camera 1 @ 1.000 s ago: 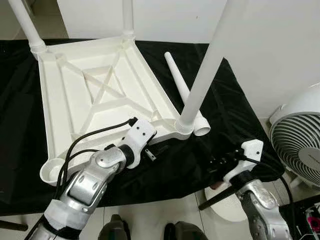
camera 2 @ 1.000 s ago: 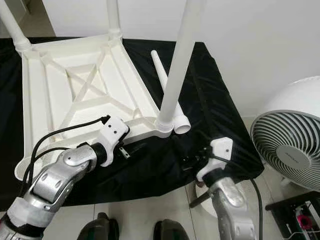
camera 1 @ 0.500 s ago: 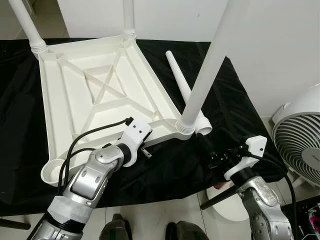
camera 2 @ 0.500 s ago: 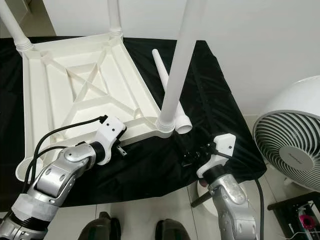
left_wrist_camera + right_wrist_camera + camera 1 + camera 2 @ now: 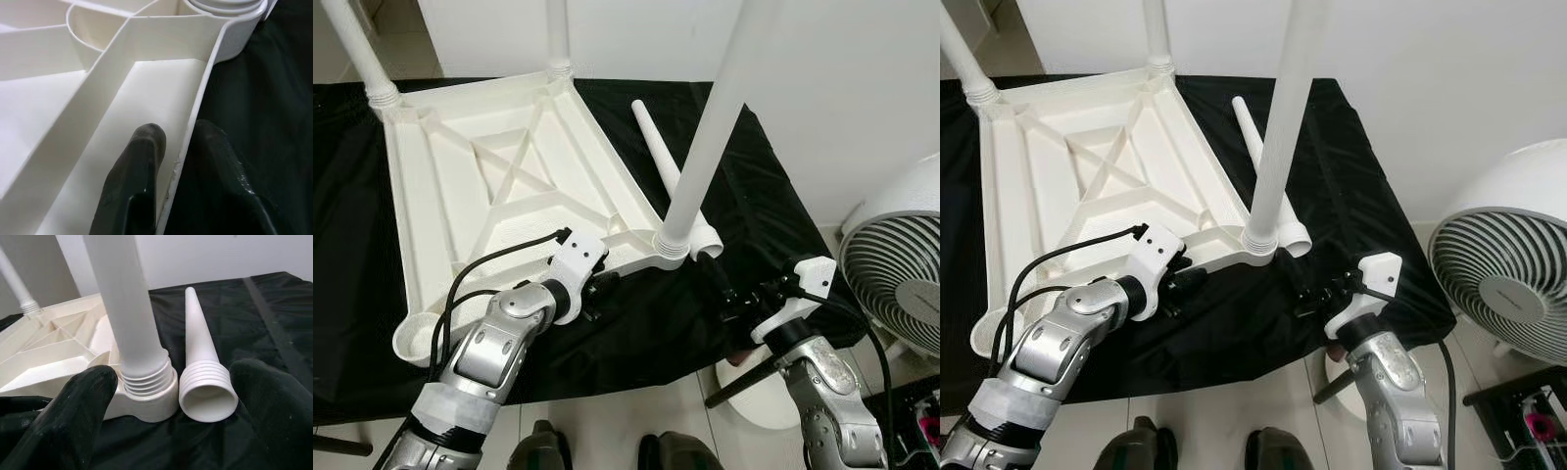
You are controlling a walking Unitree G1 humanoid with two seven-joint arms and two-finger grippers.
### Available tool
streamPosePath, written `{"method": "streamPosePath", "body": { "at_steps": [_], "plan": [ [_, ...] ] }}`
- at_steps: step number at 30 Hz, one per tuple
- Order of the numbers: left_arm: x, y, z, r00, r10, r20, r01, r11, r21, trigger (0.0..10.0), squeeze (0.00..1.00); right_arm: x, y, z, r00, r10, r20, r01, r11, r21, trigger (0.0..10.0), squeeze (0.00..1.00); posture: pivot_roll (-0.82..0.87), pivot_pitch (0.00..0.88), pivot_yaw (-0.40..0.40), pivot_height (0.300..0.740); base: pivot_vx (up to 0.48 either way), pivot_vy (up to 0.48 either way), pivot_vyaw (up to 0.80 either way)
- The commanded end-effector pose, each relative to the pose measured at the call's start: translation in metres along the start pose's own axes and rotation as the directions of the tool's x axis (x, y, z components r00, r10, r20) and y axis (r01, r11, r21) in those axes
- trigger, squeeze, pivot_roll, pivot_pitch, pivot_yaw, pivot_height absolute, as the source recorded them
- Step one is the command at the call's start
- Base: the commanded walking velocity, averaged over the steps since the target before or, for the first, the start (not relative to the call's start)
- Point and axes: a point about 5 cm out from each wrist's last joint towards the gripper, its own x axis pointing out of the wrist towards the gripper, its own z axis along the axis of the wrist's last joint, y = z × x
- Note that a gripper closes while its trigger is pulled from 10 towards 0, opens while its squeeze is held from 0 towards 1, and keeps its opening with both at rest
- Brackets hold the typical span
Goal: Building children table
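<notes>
Right gripper approaching the loose fourth leg of an upturned white plastic children's table.

The upturned white plastic tabletop point(image 5: 509, 196) lies on the black-draped surface point(image 5: 764, 235). The left gripper point(image 5: 178, 161) is open around its near rim. The loose tapered white plastic leg point(image 5: 203, 367) lies just beside the fitted corner leg point(image 5: 129, 318), long axis pointing away, threaded open end facing the right gripper point(image 5: 171, 416), whose fingers are spread wide; this arm is nearer.

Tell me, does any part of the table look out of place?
One loose leg lies flat on the black cloth beside the upturned tabletop, while one corner socket is empty. The other legs stand upright in their corners.
</notes>
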Motion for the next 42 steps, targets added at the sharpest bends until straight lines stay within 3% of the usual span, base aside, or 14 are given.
{"method": "streamPosePath", "body": {
  "at_steps": [1,10,11,12,13,17,18,24,25,34,35,39,40,42],
  "plan": [
    [-0.007,0.023,-0.021,0.965,0.242,-0.103,-0.244,0.97,-0.003,0.0,0.0,0.0,-0.003,-0.003,1.0,-0.008,-0.023,0.008,1.0,0.0,10.0,0.0,-0.05,0.079,-0.015,0.74,0.0,0.0,0.0],
    [-0.007,0.028,-0.019,0.957,0.273,-0.099,-0.275,0.961,-0.012,0.0,0.0,0.003,-0.002,-0.003,1.0,-0.007,-0.021,0.007,1.0,0.0,10.0,0.0,-0.05,0.079,-0.015,0.74,0.0,0.0,0.0],
    [-0.006,0.025,-0.017,0.961,0.262,-0.092,-0.264,0.964,-0.014,5.7,0.0,0.004,0.0,-0.004,1.0,-0.004,-0.021,0.004,1.0,0.001,10.0,0.0,-0.05,0.082,-0.015,0.74,0.0,0.0,0.0],
    [-0.006,0.025,-0.017,0.961,0.262,-0.092,-0.264,0.964,-0.014,5.7,0.0,0.004,0.0,-0.004,1.0,-0.004,-0.021,0.004,1.0,0.001,10.0,0.0,-0.05,0.082,-0.015,0.74,0.0,0.0,0.0],
    [-0.005,0.022,-0.016,0.965,0.247,-0.085,-0.248,0.969,-0.003,10.0,0.0,0.004,0.001,-0.004,1.0,-0.002,-0.021,0.002,1.0,0.0,10.0,0.0,-0.05,0.083,-0.013,0.74,0.0,0.0,0.0],
    [-0.003,0.017,-0.014,0.973,0.217,-0.075,-0.217,0.976,0.004,10.0,0.0,0.005,0.001,-0.004,1.0,0.001,-0.022,0.0,1.0,0.003,10.0,0.0,-0.05,0.083,-0.013,0.74,0.0,0.0,0.0],
    [-0.003,0.013,-0.012,0.982,0.18,-0.053,-0.179,0.984,0.016,10.0,0.0,0.005,0.002,-0.004,1.0,0.013,-0.019,-0.013,1.0,0.018,10.0,1.0,-0.05,0.082,-0.013,0.74,0.0,0.0,0.0],
    [-0.003,0.007,-0.008,0.991,0.126,-0.035,-0.125,0.992,0.026,10.0,0.04,0.006,0.002,-0.004,1.0,0.011,-0.02,-0.011,1.0,0.006,10.0,1.0,-0.05,0.079,-0.013,0.74,0.0,0.0,0.0],
    [-0.003,0.005,-0.008,0.992,0.12,-0.034,-0.118,0.992,0.034,10.0,0.0,0.007,0.002,-0.004,1.0,0.011,-0.02,-0.011,1.0,0.003,10.0,0.0,-0.05,0.078,-0.013,0.74,0.0,0.0,0.0],
    [-0.003,0.001,-0.007,0.995,0.096,-0.019,-0.096,0.995,0.026,10.0,0.0,0.009,0.005,-0.004,1.0,0.022,-0.019,-0.022,1.0,0.004,10.0,0.0,-0.05,0.076,-0.012,0.74,0.0,0.0,0.0],
    [-0.004,0.001,-0.006,0.996,0.088,-0.013,-0.087,0.996,0.021,10.0,1.0,0.009,0.005,-0.004,1.0,0.024,-0.019,-0.024,1.0,0.003,10.0,0.0,-0.05,0.076,-0.012,0.74,0.0,0.0,0.0],
    [-0.005,0.002,-0.006,0.995,0.093,-0.021,-0.092,0.995,0.029,10.0,1.0,0.01,0.005,-0.004,1.0,0.025,-0.016,-0.025,1.0,-0.001,10.0,0.0,-0.05,0.078,-0.012,0.74,0.0,0.0,0.0],
    [-0.005,0.002,-0.005,0.995,0.093,-0.02,-0.092,0.995,0.039,10.0,0.17,0.01,0.005,-0.004,1.0,0.025,-0.016,-0.025,1.0,-0.002,10.0,0.0,-0.05,0.078,-0.012,0.74,0.0,0.0,0.0],
    [-0.005,0.002,-0.004,0.996,0.091,-0.018,-0.09,0.995,0.046,10.0,0.0,0.01,0.005,-0.004,1.0,0.025,-0.016,-0.025,1.0,-0.004,10.0,0.0,-0.05,0.078,-0.012,0.74,0.0,0.0,0.0]
  ]
}}
